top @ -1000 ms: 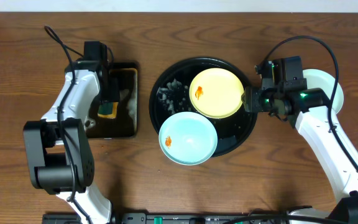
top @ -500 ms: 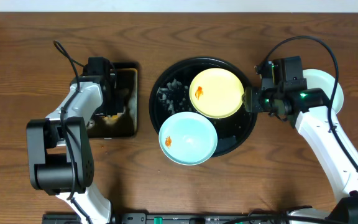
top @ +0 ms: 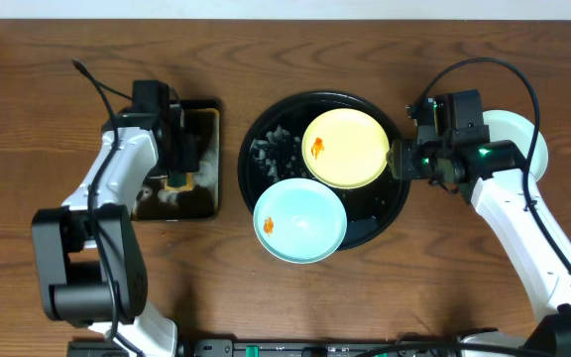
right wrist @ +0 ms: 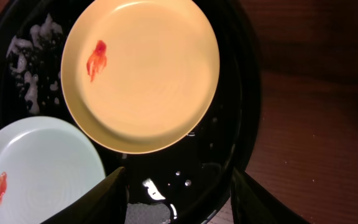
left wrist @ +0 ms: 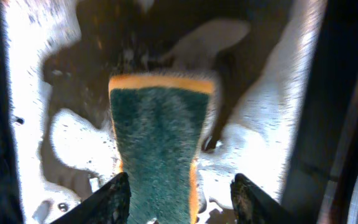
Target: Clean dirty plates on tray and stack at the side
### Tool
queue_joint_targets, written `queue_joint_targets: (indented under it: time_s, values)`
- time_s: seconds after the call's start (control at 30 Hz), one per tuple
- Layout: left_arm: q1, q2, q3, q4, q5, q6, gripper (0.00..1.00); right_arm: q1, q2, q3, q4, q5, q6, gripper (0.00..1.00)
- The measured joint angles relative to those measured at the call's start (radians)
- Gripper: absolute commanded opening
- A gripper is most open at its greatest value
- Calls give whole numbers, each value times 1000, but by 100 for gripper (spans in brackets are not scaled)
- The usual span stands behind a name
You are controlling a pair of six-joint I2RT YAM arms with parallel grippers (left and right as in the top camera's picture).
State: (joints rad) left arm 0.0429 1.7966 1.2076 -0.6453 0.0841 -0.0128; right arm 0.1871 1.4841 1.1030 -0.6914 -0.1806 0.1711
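The round black tray point(top: 375, 213) holds a pale yellow plate point(top: 350, 149) with an orange smear and a pale blue-green plate point(top: 303, 220) with a smear. Both show in the right wrist view, yellow point(right wrist: 145, 68) and blue-green point(right wrist: 42, 171). A third pale plate point(top: 523, 129) lies on the table to the right, partly under my right arm. My right gripper point(top: 401, 159) point(right wrist: 182, 205) is open and empty over the tray's right rim point(right wrist: 244, 137). My left gripper point(top: 178, 164) point(left wrist: 179, 199) is open, its fingers on either side of the green-yellow sponge point(left wrist: 157, 137).
The sponge point(top: 176, 180) lies in a small rectangular black tray point(top: 209, 193) with soapy foam point(left wrist: 260, 124), left of the round tray. White foam point(top: 271, 149) sits in the round tray's far left part. The table is dark wood.
My left arm has shifted about over the rectangular tray, and the sponge shows again below the gripper. The right arm and the plates have not moved.
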Motion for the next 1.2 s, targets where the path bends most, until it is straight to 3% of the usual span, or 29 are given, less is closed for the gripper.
queue_joint_targets:
  time_s: [0.37, 0.53, 0.67, 0.77, 0.9, 0.93, 1.0, 1.03, 1.2]
  values:
    - [0, 28, 5, 96, -27, 37, 54, 0, 0, 0, 0, -1, 0, 50]
    - [0, 105, 5, 100, -39, 46, 34, 0, 0, 0, 0, -2, 0, 49]
    - [0, 121, 5, 103, -49, 56, 8, 0, 0, 0, -4, -2, 0, 49]
    - [0, 121, 5, 103, -53, 61, 7, 0, 0, 0, -5, -2, 0, 49]
    - [1, 108, 6, 89, -25, 56, 8, 0, 0, 0, -6, -2, 0, 48]
    - [1, 98, 7, 83, -11, 50, 13, 0, 0, 0, -5, -2, 0, 48]
    - [0, 66, 7, 80, 10, 33, 40, 0, 0, 0, -6, -2, 0, 48]
    - [0, 50, 7, 80, 16, 33, 48, 0, 0, 0, -7, -2, 0, 48]
    - [-1, -31, 27, 58, 16, 18, 53, 0, 0, 0, -7, -2, 0, 48]
